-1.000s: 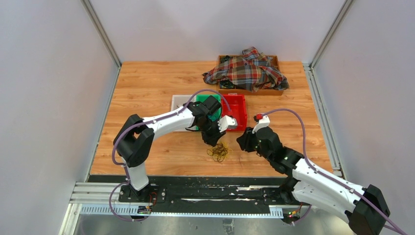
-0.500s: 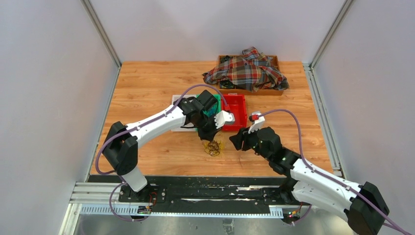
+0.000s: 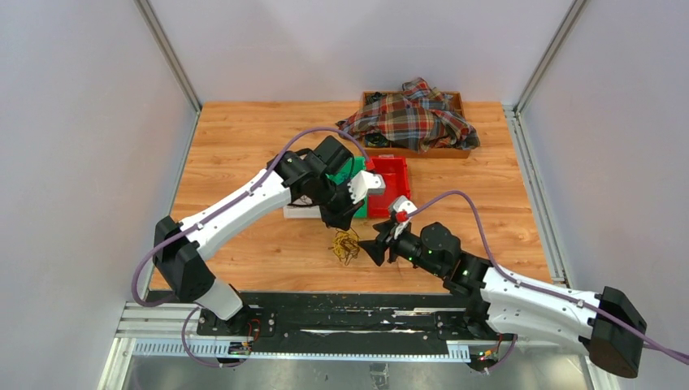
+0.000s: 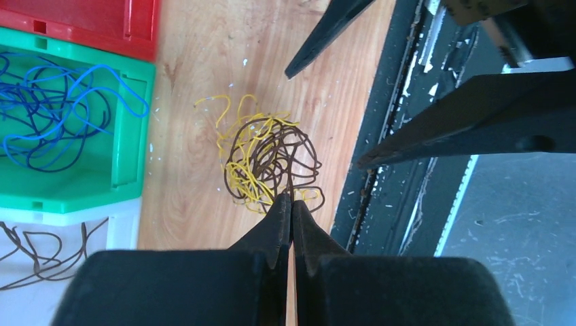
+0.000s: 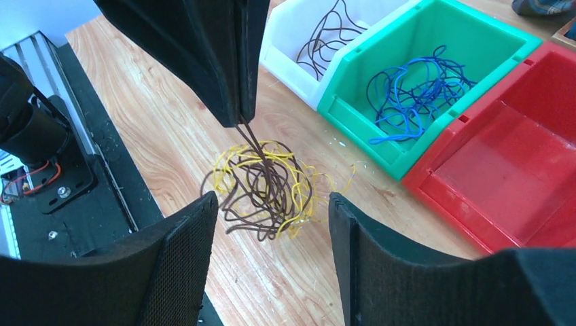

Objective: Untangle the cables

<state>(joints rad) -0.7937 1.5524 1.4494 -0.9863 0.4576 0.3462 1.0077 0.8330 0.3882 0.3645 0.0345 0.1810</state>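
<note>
The left gripper (image 4: pixel 292 204) pinches a brown strand of the tangled yellow and brown cables (image 4: pixel 268 159) above a wooden table (image 4: pixel 204 68). The right gripper (image 5: pixel 272 200) hangs partly open just beside them.

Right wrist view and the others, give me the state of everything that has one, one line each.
Yellow and brown wire tangle: knotted, hanging above the wooden table.
Left gripper: shut on one brown wire of that tangle.
Right gripper: open, empty, near the tangle.
Green plastic bin: holds blue wires.
White plastic bin: holds brown wires.
Red plastic bin: empty.
</note>
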